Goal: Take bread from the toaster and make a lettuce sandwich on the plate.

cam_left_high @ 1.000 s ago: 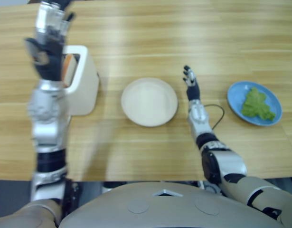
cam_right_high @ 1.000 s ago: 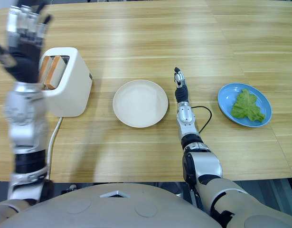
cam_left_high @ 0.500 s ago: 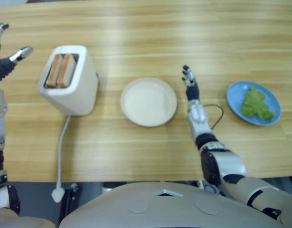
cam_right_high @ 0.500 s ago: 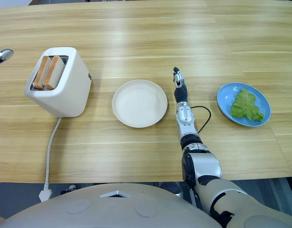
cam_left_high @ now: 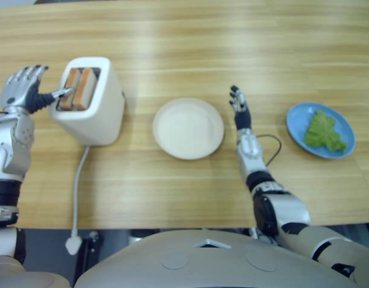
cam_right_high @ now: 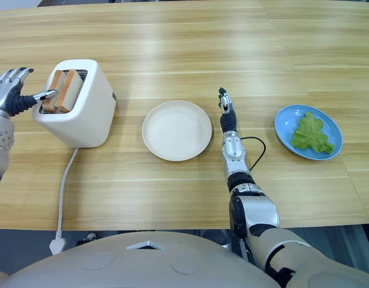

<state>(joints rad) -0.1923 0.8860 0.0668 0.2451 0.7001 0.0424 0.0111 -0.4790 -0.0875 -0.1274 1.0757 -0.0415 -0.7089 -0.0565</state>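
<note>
Open hands on either side of the plate [cam_right_high: 177, 130], with the bread [cam_right_high: 61, 91] in the toaster [cam_right_high: 76, 111].

Nearest, to the left of the plate, a white plug [cam_right_high: 57, 245] hangs past the front edge of the wooden table [cam_right_high: 172, 48], and its cord [cam_right_high: 64, 183] runs up to the toaster. Just right of the plate, the right hand [cam_right_high: 225, 111] stands edge-on with its fingers stretched straight and holds nothing; a thin black cable [cam_right_high: 257, 147] loops beside its wrist. Further right of the plate, well apart from it, a blue dish [cam_right_high: 285, 123] carries the lettuce [cam_right_high: 309, 133]. Left of the plate stands the white toaster, with 2 slices of bread upright in its slots. Beyond it, farthest left of the plate, the left hand [cam_right_high: 10, 93] is spread open and grasps nothing, 1 fingertip reaching the toaster's top edge beside the nearer slice.
</note>
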